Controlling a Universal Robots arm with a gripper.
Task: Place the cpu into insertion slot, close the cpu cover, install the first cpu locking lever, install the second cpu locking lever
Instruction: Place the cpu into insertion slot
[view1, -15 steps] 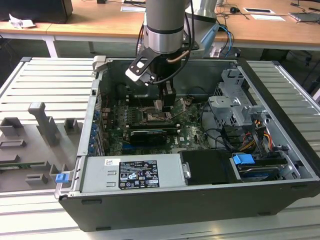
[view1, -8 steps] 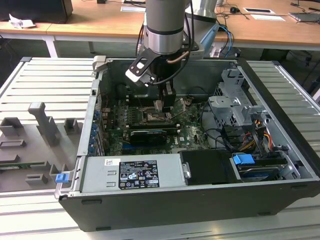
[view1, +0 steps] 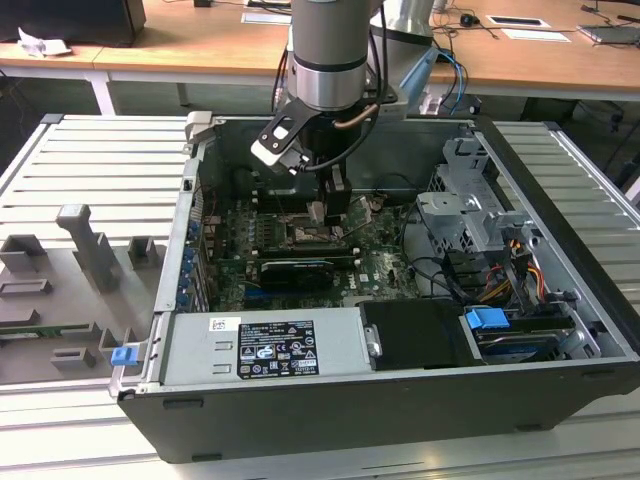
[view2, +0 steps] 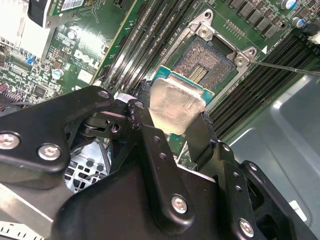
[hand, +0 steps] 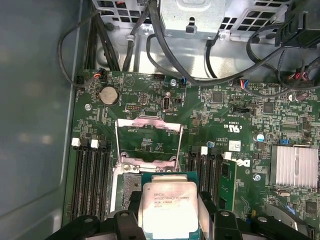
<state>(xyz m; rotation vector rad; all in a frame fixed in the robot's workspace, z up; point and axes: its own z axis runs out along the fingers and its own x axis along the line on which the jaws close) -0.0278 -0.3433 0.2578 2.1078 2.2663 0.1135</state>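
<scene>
Just over the insertion slot (view2: 207, 62), fingers (view2: 202, 137) clamped on the cpu (view2: 175, 102), cpu cover (hand: 150, 123) raised open

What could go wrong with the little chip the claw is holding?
The claw holds the cpu by its edges above the slot. If the grip slips, the cpu could drop onto the slot's fine contacts and bend them. If it goes down crooked, it may not seat. The open cover lies close by, so the claw might bump it.
</scene>
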